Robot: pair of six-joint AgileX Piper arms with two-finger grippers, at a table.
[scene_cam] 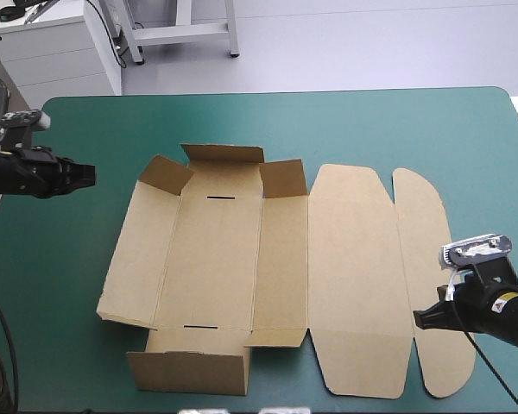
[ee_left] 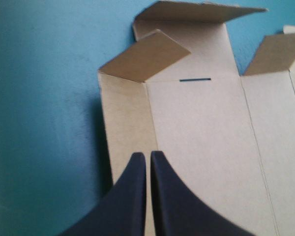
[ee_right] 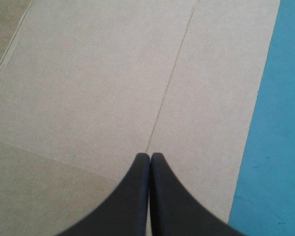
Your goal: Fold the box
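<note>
One brown box (scene_cam: 233, 259) is lying open on the desk (scene_cam: 397, 121). Two tools are hovering, the left tool (scene_cam: 88, 175) and the right tool (scene_cam: 420, 318), each pressed together and empty, with board ahead of it.

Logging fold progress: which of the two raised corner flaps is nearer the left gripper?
The far-left corner flap, on the side facing the left gripper; the other flap stands across the far end of the box.
</note>
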